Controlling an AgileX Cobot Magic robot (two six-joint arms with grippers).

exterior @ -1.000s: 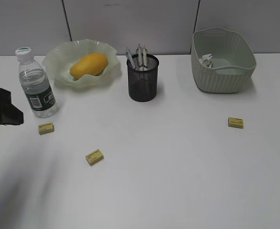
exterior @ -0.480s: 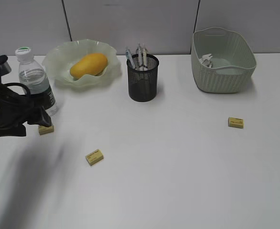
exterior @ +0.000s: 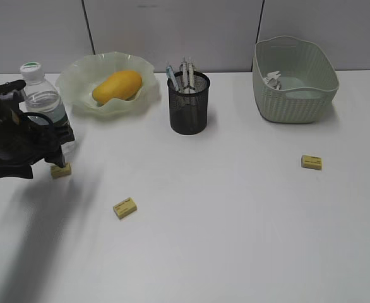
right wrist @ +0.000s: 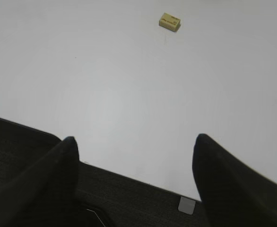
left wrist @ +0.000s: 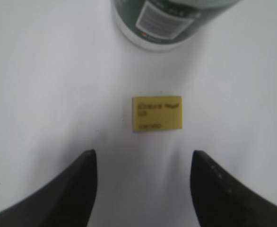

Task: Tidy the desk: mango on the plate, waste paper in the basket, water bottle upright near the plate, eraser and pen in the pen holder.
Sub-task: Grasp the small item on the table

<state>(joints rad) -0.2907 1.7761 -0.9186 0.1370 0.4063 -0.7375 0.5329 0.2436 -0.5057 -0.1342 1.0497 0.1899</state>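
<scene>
- Mango (exterior: 117, 86): yellow-orange, lying in the wavy green plate (exterior: 77, 76).
- Water bottle (exterior: 43, 100): upright, left of the plate.
- Pens (exterior: 185, 74): standing in the black mesh pen holder (exterior: 188, 110).
- Three yellow erasers lie flat on the counter (exterior: 235, 214): eraser (exterior: 61, 169) just before the bottle, eraser (exterior: 125, 207) toward the middle, eraser (exterior: 311, 162) below the basket (exterior: 298, 95).
- Waste paper (exterior: 273, 79): inside the basket.

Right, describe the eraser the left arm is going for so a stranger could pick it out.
Find the water bottle standing at the desk's left end. Just in front of its base lies a small yellow eraser, under the open left gripper. Of three erasers, only this one lies beside the bottle.

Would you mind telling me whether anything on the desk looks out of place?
Three yellow erasers lie loose on the desk: one by the water bottle, one mid-desk, one right, outside the pen holder.
</scene>
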